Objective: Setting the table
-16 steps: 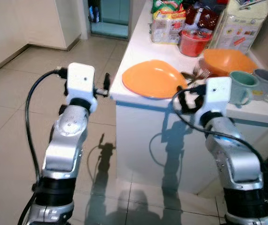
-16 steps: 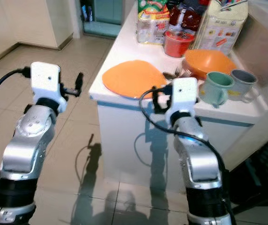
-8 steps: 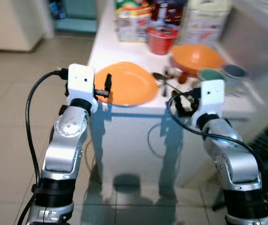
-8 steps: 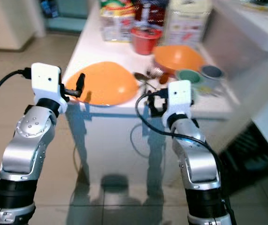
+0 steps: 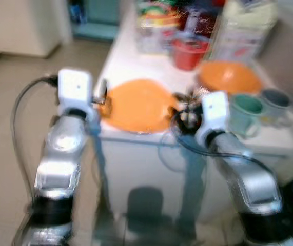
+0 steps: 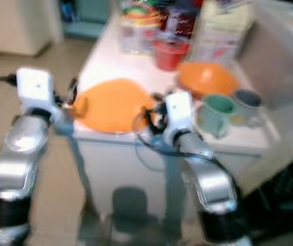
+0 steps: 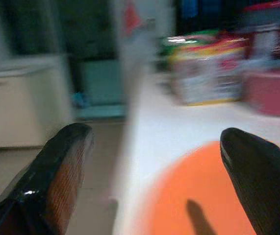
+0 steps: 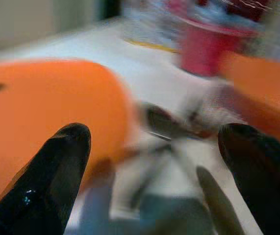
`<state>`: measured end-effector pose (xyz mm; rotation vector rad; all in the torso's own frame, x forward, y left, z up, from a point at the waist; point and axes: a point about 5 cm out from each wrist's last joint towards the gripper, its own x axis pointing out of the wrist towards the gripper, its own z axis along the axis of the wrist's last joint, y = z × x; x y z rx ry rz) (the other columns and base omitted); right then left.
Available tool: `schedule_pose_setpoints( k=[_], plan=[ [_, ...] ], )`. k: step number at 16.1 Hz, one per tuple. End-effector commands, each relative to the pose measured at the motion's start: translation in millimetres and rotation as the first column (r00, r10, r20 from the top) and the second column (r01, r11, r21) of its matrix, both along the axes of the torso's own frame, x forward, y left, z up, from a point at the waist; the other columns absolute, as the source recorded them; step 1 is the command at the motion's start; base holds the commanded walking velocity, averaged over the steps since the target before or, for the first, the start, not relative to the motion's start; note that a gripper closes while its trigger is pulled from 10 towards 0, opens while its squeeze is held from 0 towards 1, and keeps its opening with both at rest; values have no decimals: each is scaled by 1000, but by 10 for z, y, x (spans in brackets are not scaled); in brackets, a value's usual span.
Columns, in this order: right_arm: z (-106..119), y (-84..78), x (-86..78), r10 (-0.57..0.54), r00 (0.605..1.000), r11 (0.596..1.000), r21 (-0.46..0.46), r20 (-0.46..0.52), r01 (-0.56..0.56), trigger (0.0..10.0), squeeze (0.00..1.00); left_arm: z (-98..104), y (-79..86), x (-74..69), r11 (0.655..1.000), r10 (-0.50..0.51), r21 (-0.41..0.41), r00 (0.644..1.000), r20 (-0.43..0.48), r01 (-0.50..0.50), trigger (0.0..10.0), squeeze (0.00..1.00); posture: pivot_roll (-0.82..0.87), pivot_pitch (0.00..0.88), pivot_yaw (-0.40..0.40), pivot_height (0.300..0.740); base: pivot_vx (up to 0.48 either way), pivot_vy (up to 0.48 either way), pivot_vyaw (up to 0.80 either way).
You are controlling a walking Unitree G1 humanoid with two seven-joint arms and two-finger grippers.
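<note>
Round flat orange plate (image 5: 136,105) lying near the front edge of the white table (image 5: 136,59), toward its left corner, blurred in both eye views. Behind it to the right, orange bowl (image 5: 229,78); in front of the bowl, pale green mug (image 5: 248,111) and grey mug (image 5: 276,101) side by side near the front right edge. Dark cutlery pieces (image 8: 171,125) between plate and bowl, too smeared to tell forks from spoons. Farther back, red plastic cup (image 5: 187,51), with colourful food packages (image 5: 156,25) and a tall cream carton (image 5: 243,31) along the rear of the table. Left gripper (image 7: 164,161) held just at the table's front left corner, level with the plate's left rim, black fingers (image 7: 63,171) spread wide apart with nothing between them; plate rim and bare tabletop seen through the gap in the left wrist view. Right gripper (image 8: 154,166) raised at the front edge just right of the plate, close before the cutlery, fingers (image 8: 56,166) likewise well apart and empty, orange plate on one side and red cup beyond in the right wrist view. Both silver arms bent up from below, black cable looping at each wrist. Beige tiled floor (image 5: 13,102) left of the table, shadows of the arms on the white table front (image 5: 146,164).
</note>
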<state>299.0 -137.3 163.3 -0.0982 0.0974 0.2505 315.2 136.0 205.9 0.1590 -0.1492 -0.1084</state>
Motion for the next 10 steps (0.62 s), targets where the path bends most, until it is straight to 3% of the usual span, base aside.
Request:
schedule_pose_setpoints(
  k=[1,3,6,9,10],
  plan=[
    [122,86,19,34,999,999,22,41,-35,10000,0,69,107,4,999,32,23,999,26,-33,10000,0,19,0,-71,740,394,0,0],
    [155,69,23,29,998,999,23,53,-31,10000,0,76,109,11,999,31,28,999,26,-32,10000,0,17,0,-68,740,360,0,0],
    [188,57,22,42,997,999,31,59,-44,10000,0,91,117,25,999,37,39,999,24,-38,10000,0,16,0,-63,740,0,0,0],
    [310,36,38,74,993,991,102,95,-84,10000,0,138,61,3,991,-45,125,999,20,42,10000,0,20,0,-58,740,0,0,0],
    [351,9,81,85,992,991,97,89,-94,10000,1000,146,45,-4,989,-70,134,997,8,69,10000,0,15,0,-51,740,0,0,0]
  ],
)
